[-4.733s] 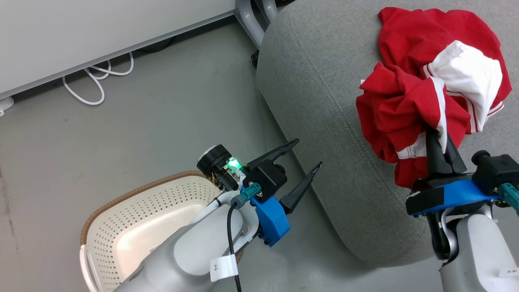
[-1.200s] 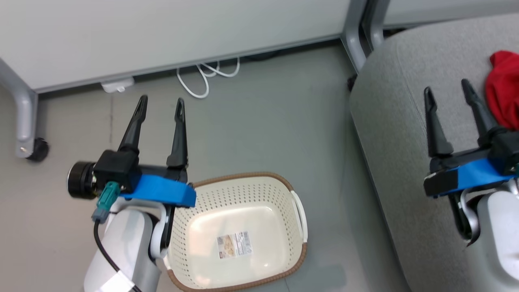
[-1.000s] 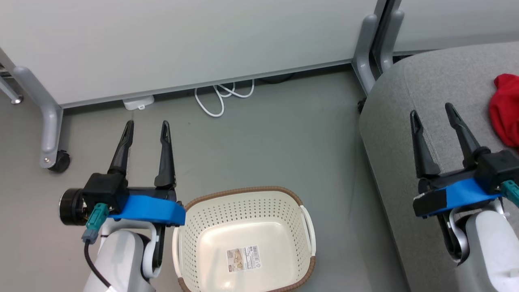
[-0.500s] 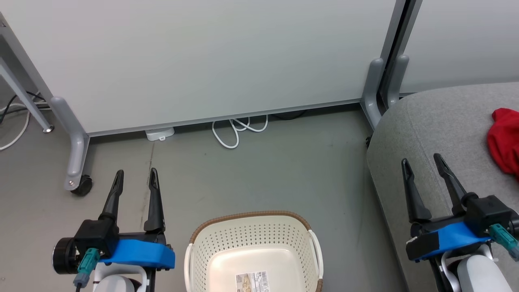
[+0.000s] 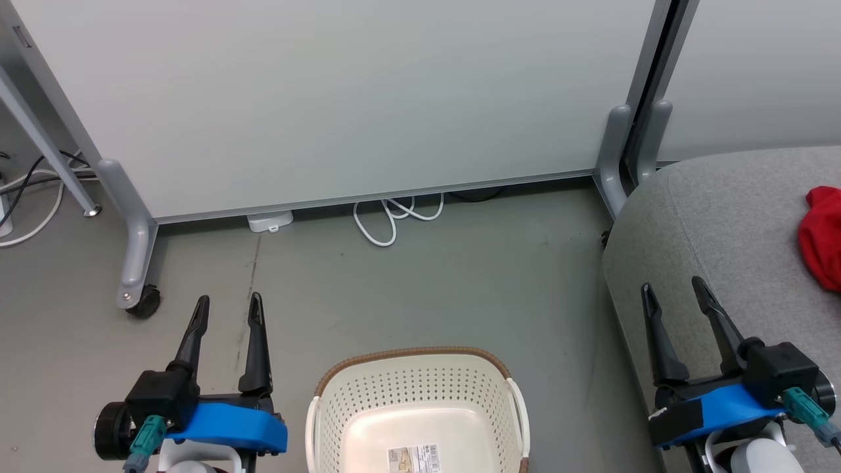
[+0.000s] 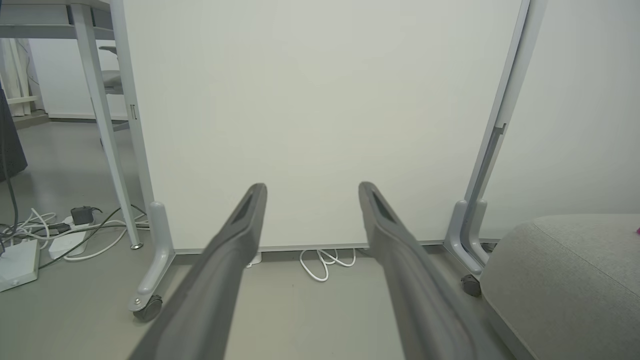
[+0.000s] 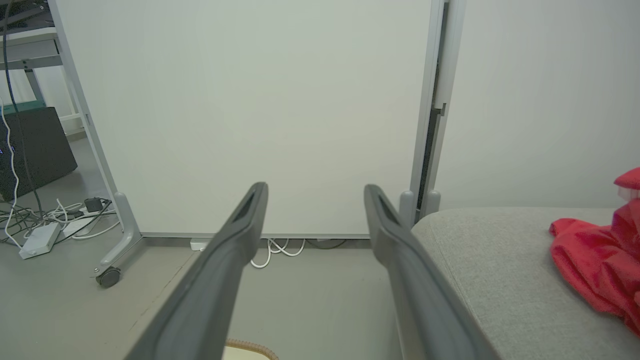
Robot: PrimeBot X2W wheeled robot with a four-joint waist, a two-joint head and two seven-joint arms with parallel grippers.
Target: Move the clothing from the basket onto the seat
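The cream-white basket [image 5: 420, 401] with its brown rim sits on the floor at the bottom middle of the head view, holding just a paper label. Red clothing [image 5: 822, 238] lies on the grey seat [image 5: 716, 230] at the right edge; it also shows as a red heap [image 7: 600, 260] in the right wrist view. My left gripper [image 5: 228, 310] hangs open to the left of the basket, nothing between its fingers. Over the seat's front corner my right gripper [image 5: 673, 292] is open and empty too, left of the clothing.
A white partition panel [image 5: 341, 98] on grey wheeled legs [image 5: 135, 243] stands behind the basket. A white cable loop [image 5: 394, 220] and a small white box [image 5: 271, 221] lie at its foot. More cables and adapters [image 6: 45, 235] lie at the far left.
The camera has tilted up, so basket and both grippers sit lower in the picture and more of the partition shows. Both grippers stay open. Further back, the right gripper released the clothing on the seat.
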